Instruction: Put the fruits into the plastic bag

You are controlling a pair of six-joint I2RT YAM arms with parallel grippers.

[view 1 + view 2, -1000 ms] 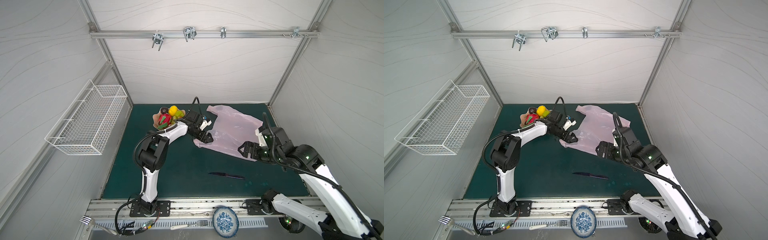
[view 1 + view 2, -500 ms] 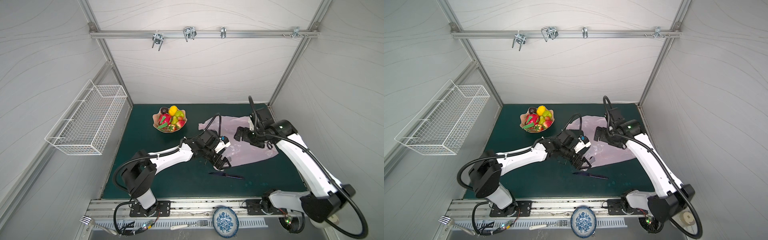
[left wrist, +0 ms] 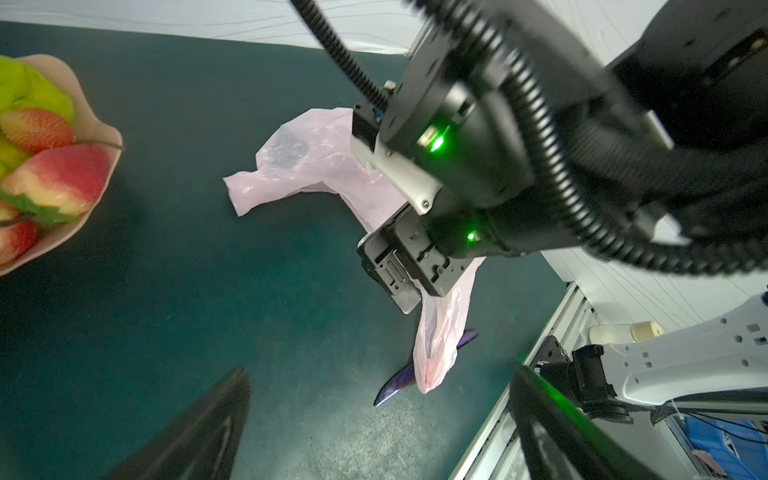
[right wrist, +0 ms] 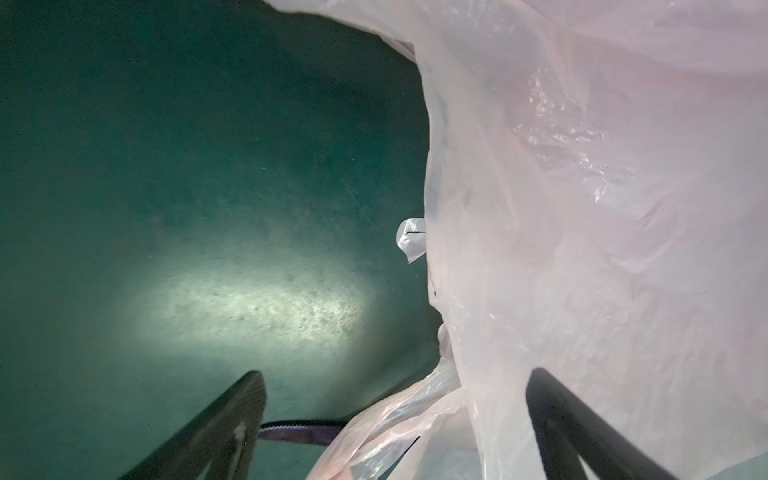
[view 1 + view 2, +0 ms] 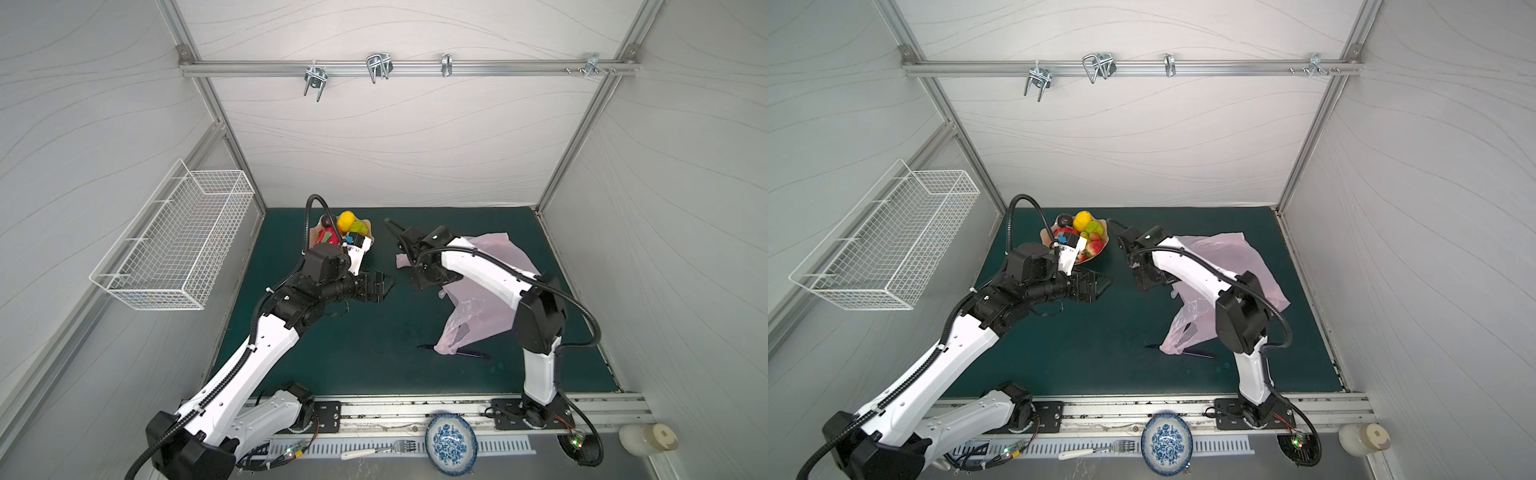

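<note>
Left gripper (image 5: 382,286), fingers apart, is hovering near the fruits (image 5: 1090,232) at the tabletop's (image 5: 365,357) far edge; right gripper (image 5: 419,284), fingers apart, is overhanging the plastic bag (image 5: 478,307)

Thin translucent pale-pink plastic bag (image 4: 602,208): crinkly, glossy. Dark green tabletop mat (image 5: 365,353): matt, sl. grainy. Small coloured toy fruits (image 3: 54,174): smooth, semi-gloss.

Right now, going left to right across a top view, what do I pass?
Wire basket → fruits → left gripper → plastic bag. The right gripper and knife overlap the bag, so I skip them.
</note>
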